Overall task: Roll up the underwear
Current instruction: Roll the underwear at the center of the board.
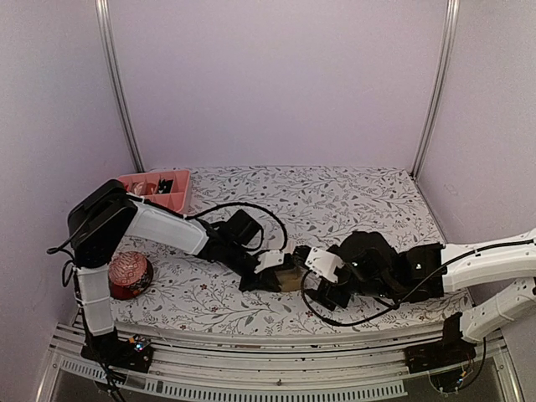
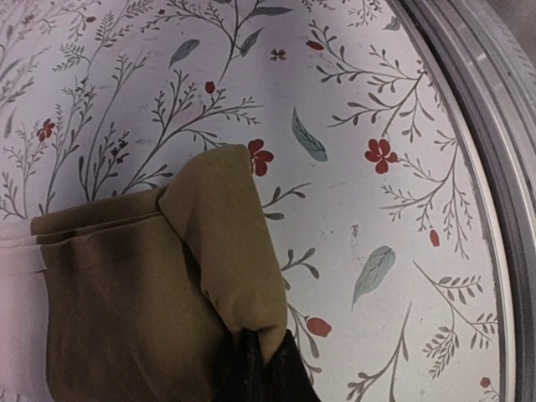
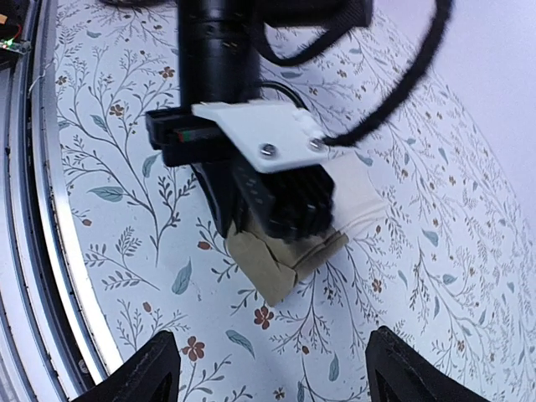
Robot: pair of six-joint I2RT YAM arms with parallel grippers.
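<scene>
left gripper (image 2: 255,373): pinching the tan underwear (image 2: 151,293) at its folded edge
right gripper (image 3: 280,373): spread, empty, cloth at its 12 o'clock
advice: pinch firmly, roll tight, tuck edges evenly

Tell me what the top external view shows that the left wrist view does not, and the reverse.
Only the top external view shows the pink tray, the red round container and the right arm. Only the left wrist view shows the pale band and the fold in the cloth. Both show the tan underwear, the left gripper on it, and the floral table cover.
</scene>
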